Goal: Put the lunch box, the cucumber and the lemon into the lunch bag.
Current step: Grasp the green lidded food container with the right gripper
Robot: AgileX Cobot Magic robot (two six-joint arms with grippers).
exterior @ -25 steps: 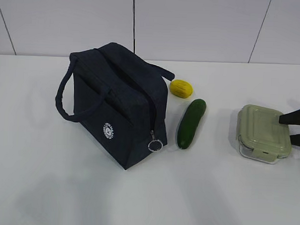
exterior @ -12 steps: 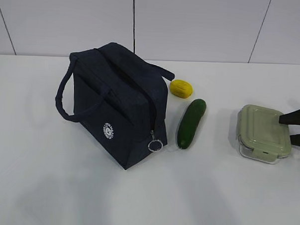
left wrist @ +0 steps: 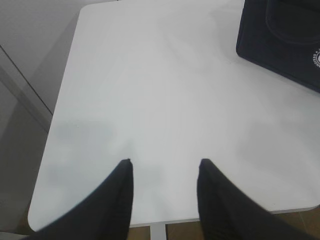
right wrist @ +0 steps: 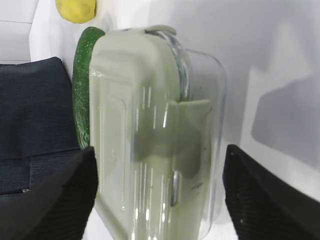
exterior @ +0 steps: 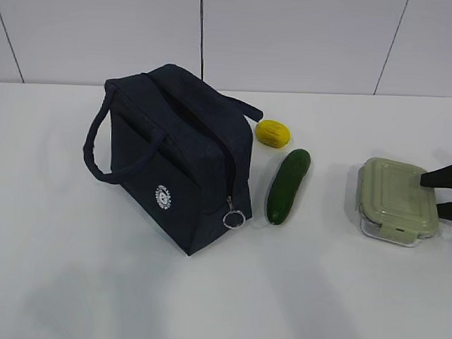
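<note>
Lunch bag (exterior: 178, 156) stands on white table (exterior: 71, 283), unzipped, ring pull at its near corner. Lemon (exterior: 272, 133) and cucumber (exterior: 288, 186) lie just to the bag's right, apart from it. Lunch box (exterior: 397, 201) sits further right. R gripper (right wrist: 157, 192) has jaws wide apart, one either side of the box, not clamped. L gripper (left wrist: 165, 172) hangs over bare table, jaws partly apart, nothing between.

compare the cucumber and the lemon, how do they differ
The cucumber is dark green, long and slim; the lemon is bright yellow, short and oval. The cucumber is much the bigger and lies nearer the camera; the lemon sits behind its far end. Both rest on the white table beside the lunch bag.
</note>
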